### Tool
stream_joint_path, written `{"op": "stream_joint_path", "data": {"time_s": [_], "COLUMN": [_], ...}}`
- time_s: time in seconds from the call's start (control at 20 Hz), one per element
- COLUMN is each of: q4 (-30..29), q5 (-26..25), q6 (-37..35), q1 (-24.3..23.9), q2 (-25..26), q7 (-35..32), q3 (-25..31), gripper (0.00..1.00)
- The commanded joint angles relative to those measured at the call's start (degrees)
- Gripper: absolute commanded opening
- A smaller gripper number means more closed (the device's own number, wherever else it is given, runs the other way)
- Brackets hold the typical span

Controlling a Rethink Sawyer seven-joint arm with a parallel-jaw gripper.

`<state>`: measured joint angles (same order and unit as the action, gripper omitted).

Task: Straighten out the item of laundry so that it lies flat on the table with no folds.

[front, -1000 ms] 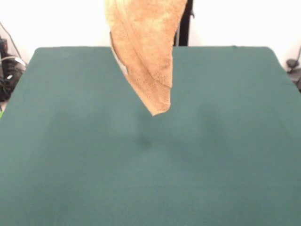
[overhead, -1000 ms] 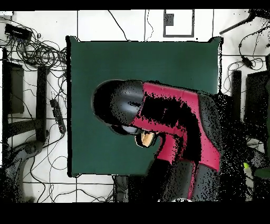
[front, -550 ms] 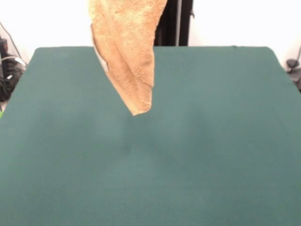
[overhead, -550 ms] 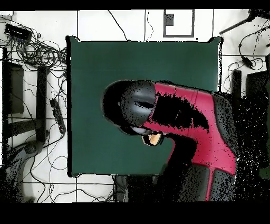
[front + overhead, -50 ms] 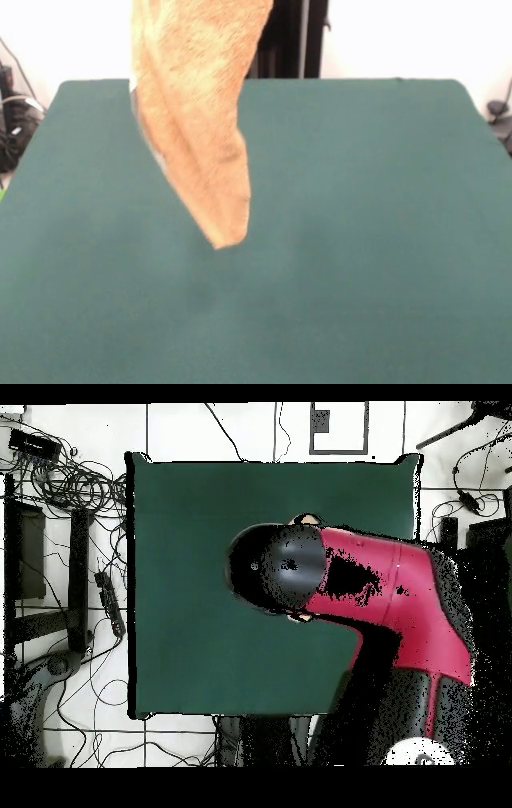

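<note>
Towel (image 5: 196, 120) hanging in the air from above the front view's top edge, clear of the table (image 5: 376, 240). Claw itself not seen in either view: above the frame in front, hidden under the arm (image 5: 380, 584) from overhead. Still, the towel hanging clear of the table shows the claw is holding it.

Draped long and narrow, wide at the top, tapering to a rounded point at the bottom. Folded lengthwise on itself, one diagonal crease running down the left side. Orange-tan terry, nap visible. Thin pale sliver along the left edge, too small to identify. Lowest tip left of table centre in the front view, faint shadow on the felt below it. No part of the cloth touching the surface.

Overhead: black wrist and red arm covering the table's right-centre area. Only two small tan bits of towel peeking out, one at the upper edge of the black housing, one at its lower edge. Rest of the cloth hidden beneath the arm.
</note>
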<state>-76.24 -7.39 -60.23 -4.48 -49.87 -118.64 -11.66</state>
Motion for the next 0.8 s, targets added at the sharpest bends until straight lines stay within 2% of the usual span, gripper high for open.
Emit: {"op": "stream_joint_path", "data": {"time_s": [0.05, 0.4, 0.55, 0.8], "q4": [-7.91, -11.50, -13.91, -18.46], "q5": [-2.40, -4.61, -6.53, -10.32], "q6": [9.04, 15.23, 20.67, 33.10], "q1": [-2.52, -4.49, -4.69, -4.03], "q2": [3.10, 1.77, 1.77, 4.13], "q7": [14.76, 13.50, 10.43, 1.69], "q3": [11.77, 14.12, 14.45, 13.50], "gripper": [0.00, 0.00, 0.00, 0.00]}}
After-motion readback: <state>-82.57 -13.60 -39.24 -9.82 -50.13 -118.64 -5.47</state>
